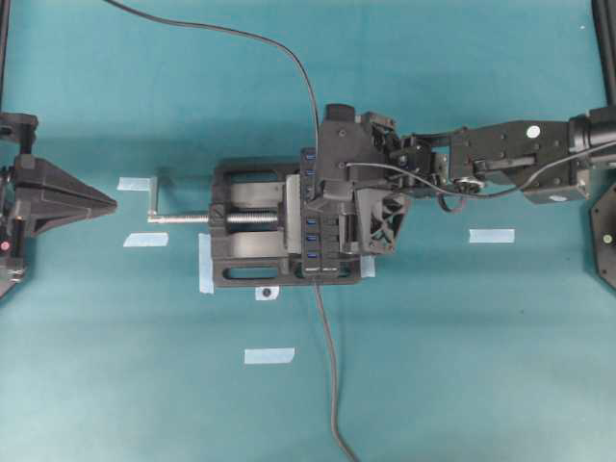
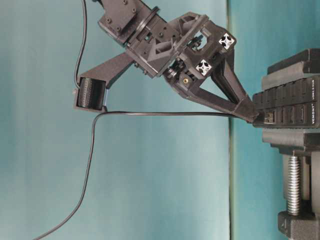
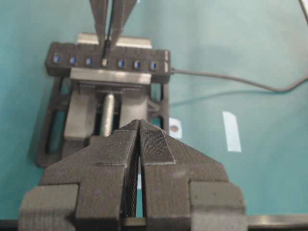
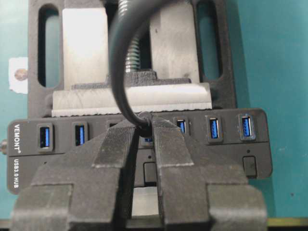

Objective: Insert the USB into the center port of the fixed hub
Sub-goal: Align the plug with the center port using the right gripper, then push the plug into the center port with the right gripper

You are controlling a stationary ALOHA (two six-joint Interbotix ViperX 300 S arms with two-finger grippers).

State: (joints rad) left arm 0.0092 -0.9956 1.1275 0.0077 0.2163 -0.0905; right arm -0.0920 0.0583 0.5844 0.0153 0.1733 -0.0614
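From overhead, you see the right gripper (image 1: pixel 322 192) reaching in from the right over the hub (image 1: pixel 311 214), a narrow black bar clamped upright in the vise (image 1: pixel 255 223). The plug itself is hidden under the fingers here. Its thin cable (image 1: pixel 260 40) runs up and off the top edge, while the hub's own cable (image 1: pixel 330 385) trails toward the bottom edge. Strips of tape (image 1: pixel 491 235) lie on the teal table (image 1: pixel 481 366). The left gripper (image 1: pixel 96 203) sits well apart at the left edge.

At table level, you see the right gripper's fingers (image 2: pixel 235 102) pinched on the plug (image 2: pixel 256 119), which sits right at the face of the hub (image 2: pixel 290 107). You cannot tell how deep it has gone in. The cable (image 2: pixel 150 113) stretches level from the fingertips, then droops.

From the left wrist, you see the left gripper (image 3: pixel 139 130) closed with nothing between its fingers. Beyond it the right fingertips come down on the middle port (image 3: pixel 104 61) of the hub's row.

From the right wrist, you see the right gripper (image 4: pixel 144 127) clamped around the plug (image 4: pixel 144 126) at the middle of the hub (image 4: pixel 226 139), with open blue ports (image 4: pixel 44 136) on both sides and the cable (image 4: pixel 118 57) curving upward.
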